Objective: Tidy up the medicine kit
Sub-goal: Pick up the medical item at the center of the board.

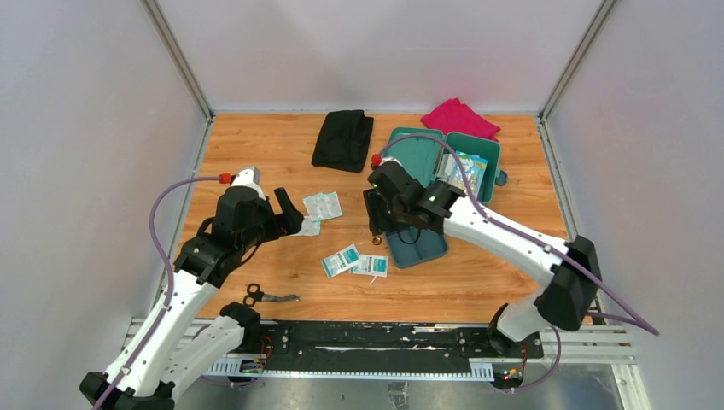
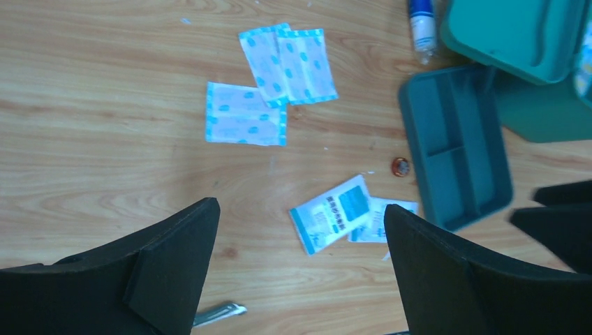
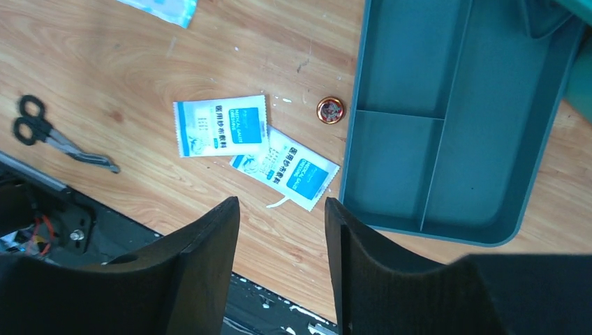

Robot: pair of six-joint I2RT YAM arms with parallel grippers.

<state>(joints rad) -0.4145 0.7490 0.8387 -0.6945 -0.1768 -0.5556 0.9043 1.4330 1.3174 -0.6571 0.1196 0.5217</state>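
Note:
The teal medicine kit [image 1: 468,154] stands open at the back right, its lid [image 1: 417,154] tipped up and packets inside. Its three-compartment inner tray [image 1: 420,245] [image 3: 447,118] [image 2: 454,153] lies on the table in front of it. My right gripper [image 1: 376,225] [image 3: 281,201] hovers open and empty beside the tray's left edge, above two white-and-blue sachets [image 1: 356,261] [image 3: 220,125]. My left gripper [image 1: 293,214] [image 2: 300,207] is open and empty, over bare wood next to several plaster packets [image 1: 323,205] [image 2: 244,115]. A small round tin [image 3: 330,109] [image 2: 400,166] lies by the tray.
Scissors [image 1: 269,296] [image 3: 42,132] lie near the front edge. A small bottle [image 2: 422,24] rests left of the kit. A black cloth [image 1: 343,139] and a pink cloth [image 1: 459,117] sit at the back. White walls close three sides.

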